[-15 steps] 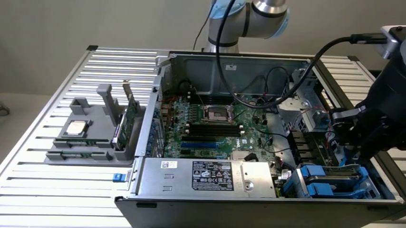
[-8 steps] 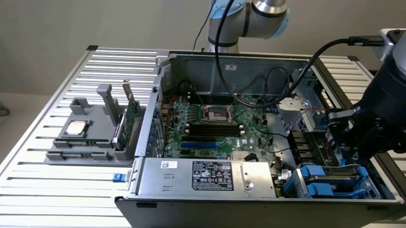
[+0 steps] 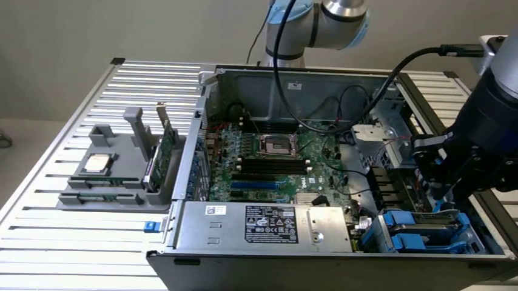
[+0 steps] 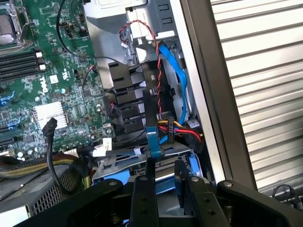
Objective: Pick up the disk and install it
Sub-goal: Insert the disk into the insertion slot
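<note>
While low inside open computer case (image 3: 324,265), poised with pincer (image 3: 440,193) close over disk (image 3: 423,225) in blue carrier at corner bay; cannot tell whether pinching or spread.

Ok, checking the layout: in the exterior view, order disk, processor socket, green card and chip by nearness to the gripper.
1. Disk, just below the gripper, at the exterior view's right.
2. Processor socket, middle of the motherboard.
3. Green card, upright in the grey holder.
4. Chip, on that holder, beyond the card.

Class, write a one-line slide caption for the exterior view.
Black gripper at the blue-framed silver-grey disk inside the open grey metal computer case.
</note>
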`<action>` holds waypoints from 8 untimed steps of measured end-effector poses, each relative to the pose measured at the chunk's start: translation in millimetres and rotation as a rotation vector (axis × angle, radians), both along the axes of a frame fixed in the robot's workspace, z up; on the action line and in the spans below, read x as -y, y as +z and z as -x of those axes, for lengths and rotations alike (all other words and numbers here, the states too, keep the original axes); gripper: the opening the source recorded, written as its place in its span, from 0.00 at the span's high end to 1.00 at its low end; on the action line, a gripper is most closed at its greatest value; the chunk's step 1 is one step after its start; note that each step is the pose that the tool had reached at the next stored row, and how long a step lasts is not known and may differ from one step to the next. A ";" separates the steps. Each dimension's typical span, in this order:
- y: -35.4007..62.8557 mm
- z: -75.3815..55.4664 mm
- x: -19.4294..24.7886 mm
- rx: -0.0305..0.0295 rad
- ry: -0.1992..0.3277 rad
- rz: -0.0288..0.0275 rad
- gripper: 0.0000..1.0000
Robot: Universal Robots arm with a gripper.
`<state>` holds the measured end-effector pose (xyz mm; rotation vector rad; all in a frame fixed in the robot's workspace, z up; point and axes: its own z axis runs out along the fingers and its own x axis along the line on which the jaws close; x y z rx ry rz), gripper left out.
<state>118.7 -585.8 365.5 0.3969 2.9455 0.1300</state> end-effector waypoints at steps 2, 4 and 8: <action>0.0 0.0 -4.1 0.0000 -0.001 0.0000 0.69; 0.0 0.0 -8.4 0.0000 -0.001 0.0000 0.69; 0.0 0.0 -17.0 0.0005 -0.004 0.0000 0.69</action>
